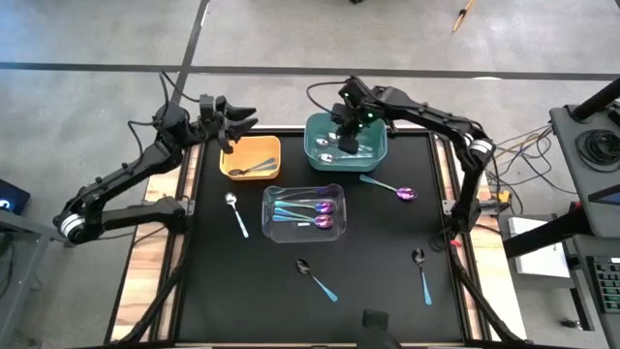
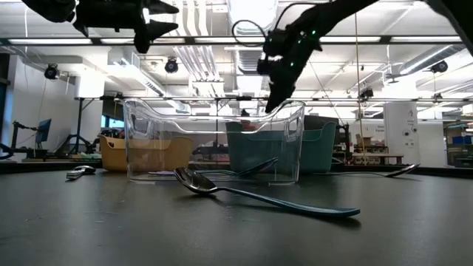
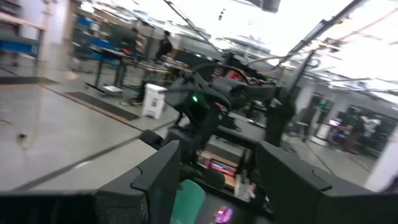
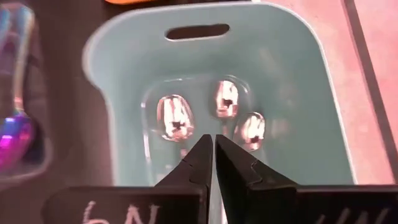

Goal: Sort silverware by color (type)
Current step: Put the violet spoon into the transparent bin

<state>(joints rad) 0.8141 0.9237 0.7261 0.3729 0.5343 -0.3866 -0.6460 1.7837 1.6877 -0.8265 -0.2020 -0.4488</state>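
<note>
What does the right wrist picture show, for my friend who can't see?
The right gripper, its dark fingers shut with nothing between them, hangs over a teal plastic bin. Three shiny silver spoon bowls lie inside it.

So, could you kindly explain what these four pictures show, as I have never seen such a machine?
It is a robot with two dark arms at a black table, each ending in a two-fingered pincer. One picture looks down from above, one looks level across the tabletop, and two come from cameras on the wrists. The right pincer is shut, holding nothing, above the teal bin, where three silver spoons lie. The left pincer waits open over the orange bin. A clear bin holds purple spoons. Four more spoons lie loose on the table.
</note>
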